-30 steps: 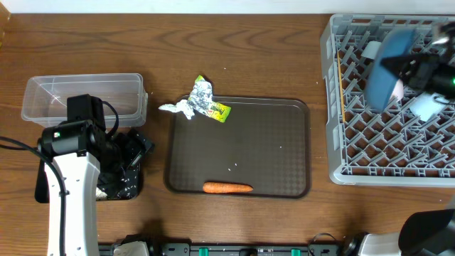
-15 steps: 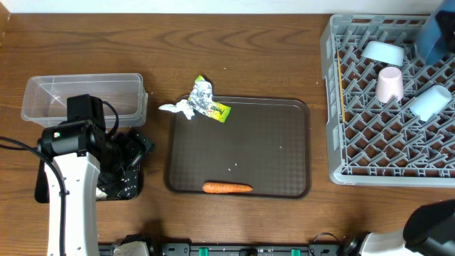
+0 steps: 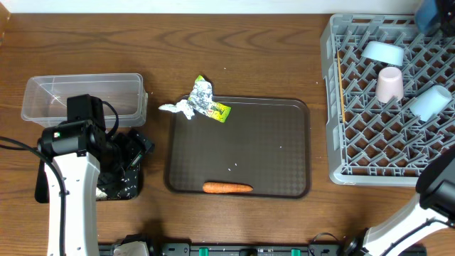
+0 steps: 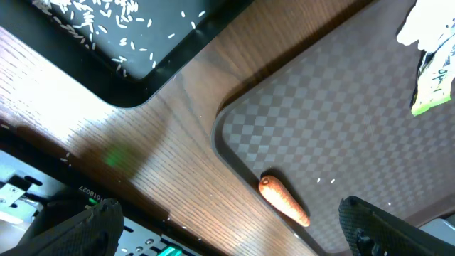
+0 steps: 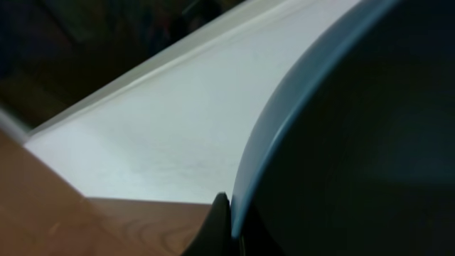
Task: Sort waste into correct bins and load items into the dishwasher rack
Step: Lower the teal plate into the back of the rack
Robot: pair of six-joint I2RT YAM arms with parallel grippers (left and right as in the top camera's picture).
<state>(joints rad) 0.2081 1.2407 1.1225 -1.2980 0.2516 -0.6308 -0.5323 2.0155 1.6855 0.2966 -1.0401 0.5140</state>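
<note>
Over one corner of the dishwasher rack (image 3: 334, 107), right fingers (image 5: 219, 217) seem clamped on the dark-blue bowl (image 3: 432, 14) (left fingers (image 4: 78, 227) gape, empty), so a slip could drop it outside.

No text is reading clearly in any view. The yellow-green wrapper (image 3: 215, 109) is showing only faint marks, too small to make out. Beyond the table's edge in the left wrist view, a dark strip (image 4: 84, 190) is showing tiny white characters, blurred and upside down, not decipherable.
</note>
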